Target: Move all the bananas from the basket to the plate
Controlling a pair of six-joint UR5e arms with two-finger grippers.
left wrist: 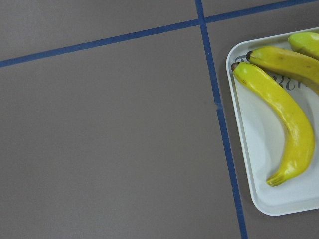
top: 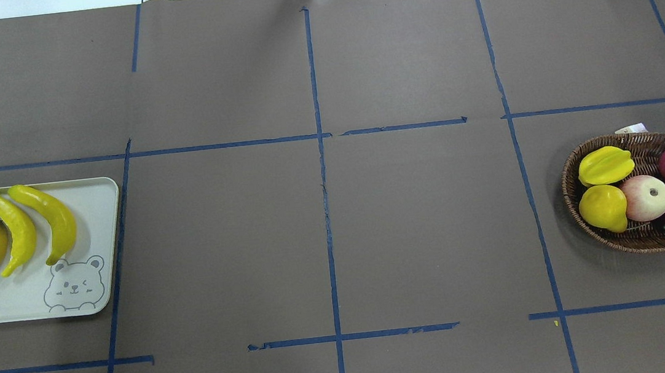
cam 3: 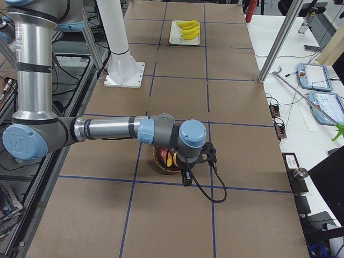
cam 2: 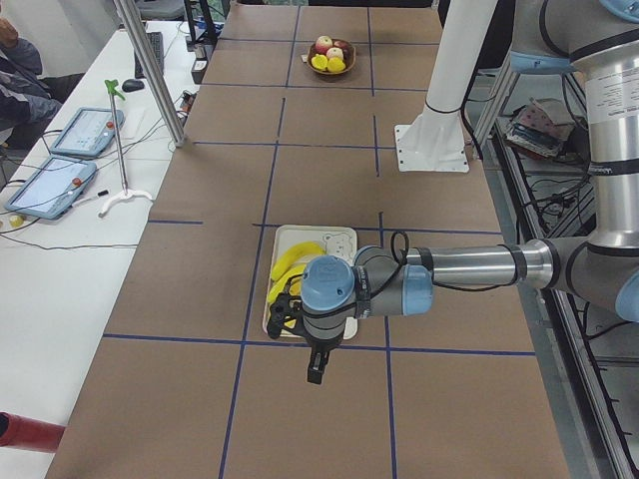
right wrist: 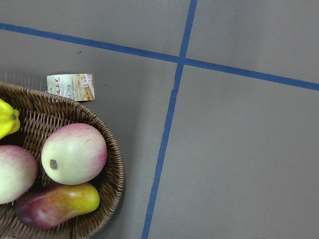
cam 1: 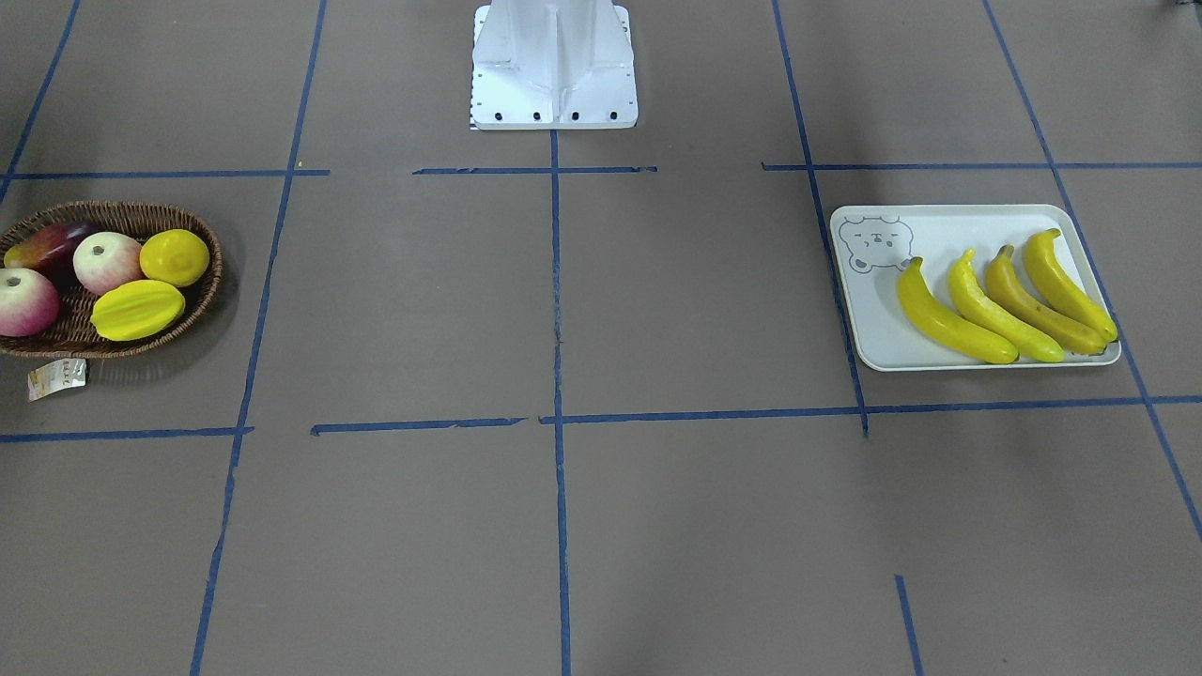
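Bananas (cam 1: 1005, 300): all four lie side by side on the plate (cam 1: 948, 225), and the basket (cam 1: 122, 208) only has other fruit (cam 1: 137, 309) in it. So the transfer looks done to me, and the next move is probably just parking the arms. The left gripper (cam 2: 316, 372) hangs near the plate and the right gripper (cam 3: 186, 181) by the basket. Can't tell if either one's fingers are apart or together.

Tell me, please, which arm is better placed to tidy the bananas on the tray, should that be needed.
Left. The left claw hangs by the bear-print tray holding all four bananas, whereas the right claw hovers by the wicker basket at the opposite end.
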